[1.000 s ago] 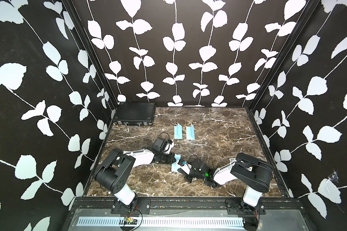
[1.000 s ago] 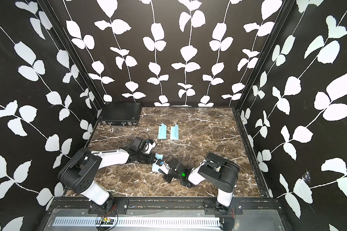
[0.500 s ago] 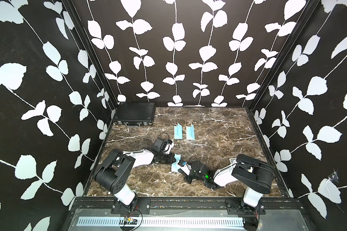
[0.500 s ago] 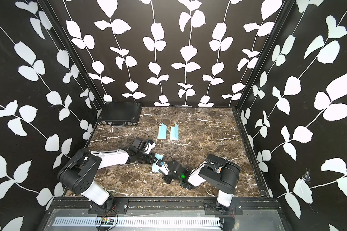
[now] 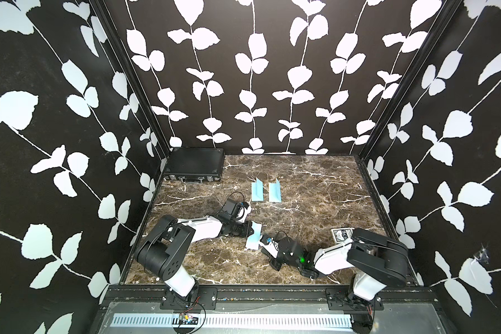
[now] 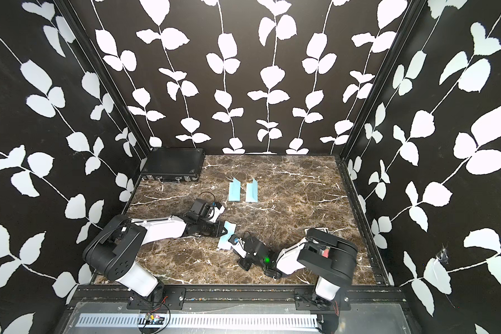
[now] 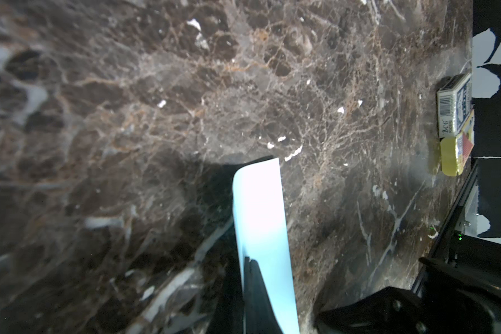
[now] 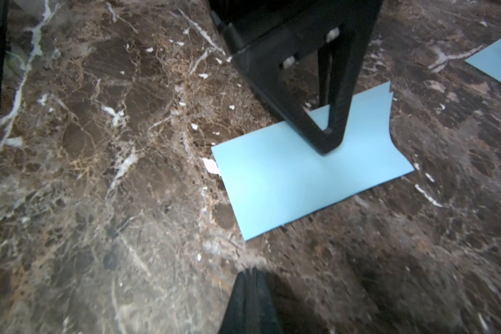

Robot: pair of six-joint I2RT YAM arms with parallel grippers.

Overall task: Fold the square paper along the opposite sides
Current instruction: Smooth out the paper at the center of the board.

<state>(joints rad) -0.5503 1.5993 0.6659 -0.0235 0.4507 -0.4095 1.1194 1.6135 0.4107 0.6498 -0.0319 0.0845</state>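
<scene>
the right arm (image 5: 370,254) partly hides the card box (image 5: 341,235); the right wrist view's edge cuts off a blue sheet (image 8: 496,65).

In both top views, free passage is offered by the bare brown marble tabletop (image 5: 315,185) right of centre. Its upper left corner is occupied by a flat black hard case (image 5: 194,164). The centre is barred by a folded light-blue paper piece (image 5: 257,191) and a second folded piece (image 5: 275,191). Lower down, room is taken by the white-and-black left arm (image 5: 203,228), a light-blue paper sheet (image 5: 252,243), the right arm (image 5: 330,257) and a printed card box (image 5: 342,235).
</scene>
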